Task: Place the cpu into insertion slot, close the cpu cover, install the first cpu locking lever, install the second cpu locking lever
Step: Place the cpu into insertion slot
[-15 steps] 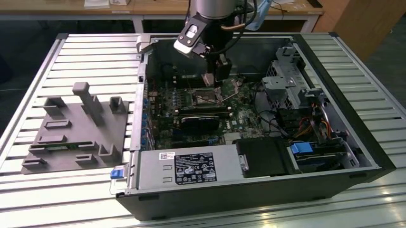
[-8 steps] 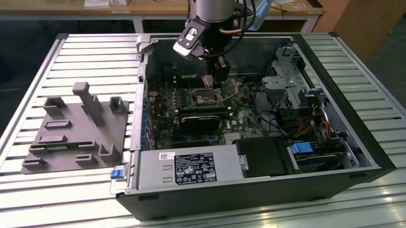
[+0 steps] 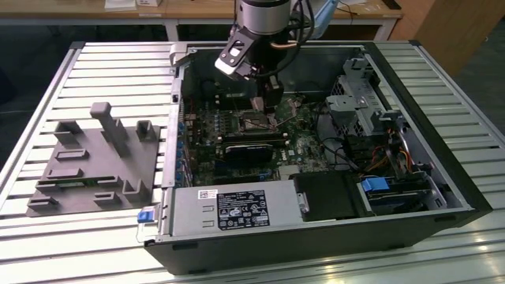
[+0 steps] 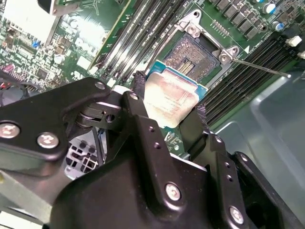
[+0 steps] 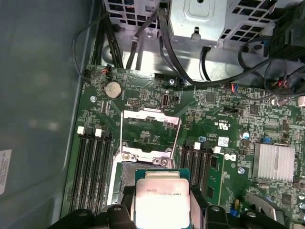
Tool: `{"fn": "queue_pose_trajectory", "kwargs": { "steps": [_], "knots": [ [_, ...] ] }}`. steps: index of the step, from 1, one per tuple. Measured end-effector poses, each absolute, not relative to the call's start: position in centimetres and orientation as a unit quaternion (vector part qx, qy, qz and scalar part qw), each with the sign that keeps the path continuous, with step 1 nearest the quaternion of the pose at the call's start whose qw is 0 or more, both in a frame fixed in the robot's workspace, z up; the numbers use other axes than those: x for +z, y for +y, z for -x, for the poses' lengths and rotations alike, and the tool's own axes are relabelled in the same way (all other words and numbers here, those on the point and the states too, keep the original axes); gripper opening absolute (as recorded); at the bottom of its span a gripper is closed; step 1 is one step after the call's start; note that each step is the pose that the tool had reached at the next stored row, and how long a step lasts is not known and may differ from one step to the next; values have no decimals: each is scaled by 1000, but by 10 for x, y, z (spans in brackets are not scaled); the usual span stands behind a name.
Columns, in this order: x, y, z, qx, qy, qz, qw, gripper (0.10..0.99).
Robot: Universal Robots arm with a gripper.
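- Slatted metal tabletop [image 3: 103,65]; wooden desks [image 3: 197,9] behind it in the room.
- Open PC case [image 3: 442,195] lies on its side on the tabletop. A grey slotted fixture [image 3: 94,160] sits beside it on the exterior view's left.
- Robot arm [image 3: 261,18] reaches down into the case over the green motherboard [image 5: 219,157].
- Jaws closed partway on the cpu [image 4: 171,100], with black fingers [image 4: 140,112] pressing its two opposite edges, silver top up.
- The cpu is held just at the edge of the insertion slot [image 4: 190,55], not seated; the slot's contact field is bare.
- cpu cover [image 5: 147,155] is flipped open, away from the slot.
- A thin lever rod [image 4: 257,67] sticks out beside the slot, unlatched.
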State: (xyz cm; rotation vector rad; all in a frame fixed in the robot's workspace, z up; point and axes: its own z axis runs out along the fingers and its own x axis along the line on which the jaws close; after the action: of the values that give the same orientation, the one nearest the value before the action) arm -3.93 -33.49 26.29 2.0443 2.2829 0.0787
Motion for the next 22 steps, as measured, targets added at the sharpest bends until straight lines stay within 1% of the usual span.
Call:
{"fn": "queue_pose_trajectory", "kwargs": {
  "steps": [22],
  "knots": [
    [235, -332, 44, 27, 716, -697, 37, 537]
  ]
}}
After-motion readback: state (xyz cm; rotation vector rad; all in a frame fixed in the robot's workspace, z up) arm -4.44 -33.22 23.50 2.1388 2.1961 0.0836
